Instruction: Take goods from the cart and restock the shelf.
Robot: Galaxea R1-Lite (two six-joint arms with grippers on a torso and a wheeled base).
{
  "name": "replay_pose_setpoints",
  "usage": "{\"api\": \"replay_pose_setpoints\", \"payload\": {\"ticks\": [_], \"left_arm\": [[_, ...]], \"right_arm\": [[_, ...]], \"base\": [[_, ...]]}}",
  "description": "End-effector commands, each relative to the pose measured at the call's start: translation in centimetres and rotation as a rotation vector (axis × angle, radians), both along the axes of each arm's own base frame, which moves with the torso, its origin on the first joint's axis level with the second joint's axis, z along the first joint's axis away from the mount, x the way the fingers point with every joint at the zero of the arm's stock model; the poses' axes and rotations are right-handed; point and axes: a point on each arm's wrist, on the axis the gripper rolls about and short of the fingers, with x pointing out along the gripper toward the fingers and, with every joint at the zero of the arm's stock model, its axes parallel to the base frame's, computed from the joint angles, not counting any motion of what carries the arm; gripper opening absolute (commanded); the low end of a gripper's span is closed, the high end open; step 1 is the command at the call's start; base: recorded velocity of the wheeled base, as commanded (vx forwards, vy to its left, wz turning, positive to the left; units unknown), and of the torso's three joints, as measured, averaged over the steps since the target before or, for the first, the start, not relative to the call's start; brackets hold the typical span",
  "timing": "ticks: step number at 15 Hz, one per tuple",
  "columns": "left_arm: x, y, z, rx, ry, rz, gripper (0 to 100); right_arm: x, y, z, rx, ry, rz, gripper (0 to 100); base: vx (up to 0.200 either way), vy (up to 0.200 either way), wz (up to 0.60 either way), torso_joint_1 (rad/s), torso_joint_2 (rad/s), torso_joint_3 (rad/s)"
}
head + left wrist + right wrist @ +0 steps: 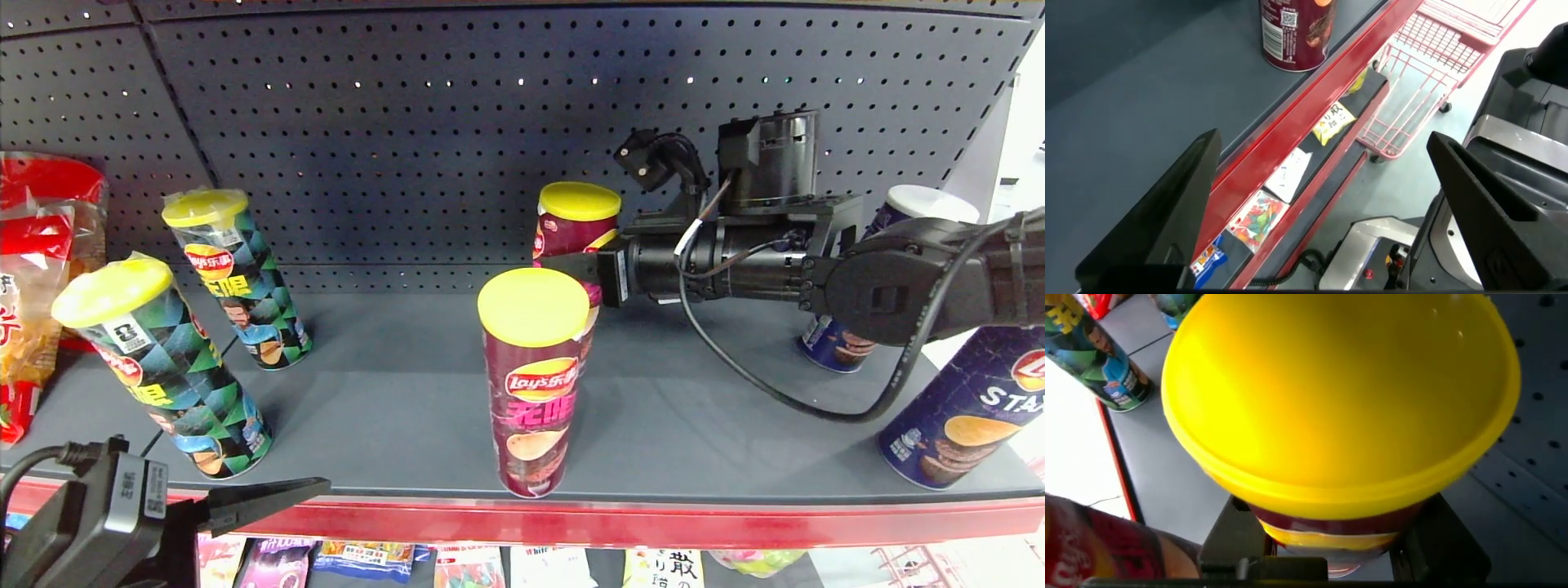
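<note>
On the grey shelf (392,392), toward the back panel, the right gripper (581,263) pinched a maroon can (575,216) just under its yellow lid (1339,400), holding it upright. A second maroon can (535,384) stood just in front of it near the red edge and hid its base. Two green cans (175,367) stood to the left and two blue cans (963,408) to the right. The left gripper (1323,188) hung below the shelf's front, jaws spread and empty, well to the left of the pink cart (1429,73).

Rear can (569,229), maroon with yellow lid, is upright toward the shelf (392,384) back; its twin, front can (535,392), stands at the front edge.
</note>
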Motion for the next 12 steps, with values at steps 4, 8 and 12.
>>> {"api": "replay_pose_setpoints", "payload": {"ticks": [4,8,12], "left_arm": [[0.0,0.0,-0.1,0.001,0.002,0.0,100],[0.0,0.0,-0.1,0.001,0.005,0.0,100],[0.0,0.0,-0.1,0.002,0.005,0.002,100]], "right_arm": [[-0.3,0.2,-0.3,-0.006,0.008,0.006,100],[-0.7,0.0,-0.2,-0.009,0.01,0.005,100],[-2.0,-1.0,0.0,-0.013,0.015,-0.001,100]], "base": [[0.0,0.0,0.0,0.0,0.0,0.0],[0.0,0.0,0.0,0.0,0.0,0.0],[0.0,0.0,0.0,0.0,0.0,0.0]]}}
